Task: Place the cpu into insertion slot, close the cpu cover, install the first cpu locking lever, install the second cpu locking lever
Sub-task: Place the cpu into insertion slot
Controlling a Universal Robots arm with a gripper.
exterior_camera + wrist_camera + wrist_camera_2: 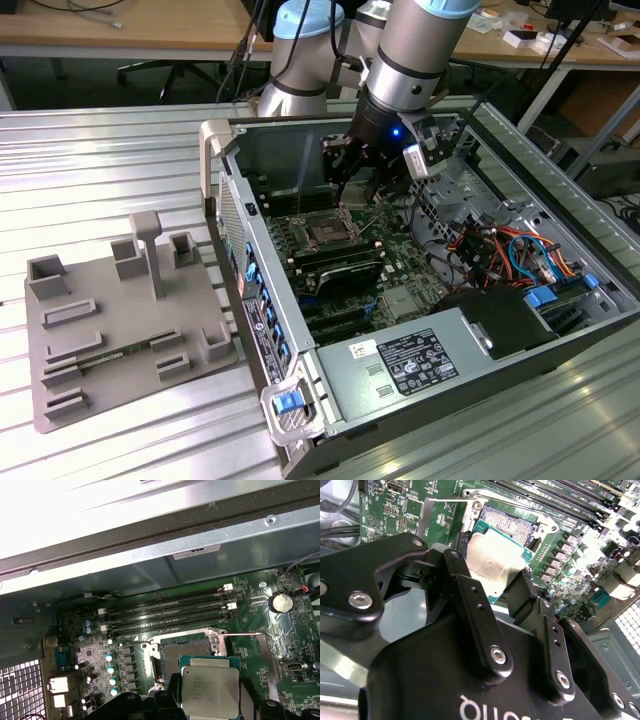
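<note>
Near insertion slot (175,656), gripper (492,569) clamps cpu (210,692), fingers (470,597) in second wrist view

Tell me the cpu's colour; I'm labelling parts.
The cpu is silver-grey, best in the first wrist view.

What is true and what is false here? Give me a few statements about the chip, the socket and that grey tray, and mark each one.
1. The tool is shut on the chip. True.
2. The chip already sits in the socket. False: the tool holds it clear of the socket, whose dark pin field is bare.
3. The computer case lies open on a ribbed metal table. True.
4. The grey tray lies on the exterior view's right of the computer case. False: it lies on the exterior view's left of it.
</note>
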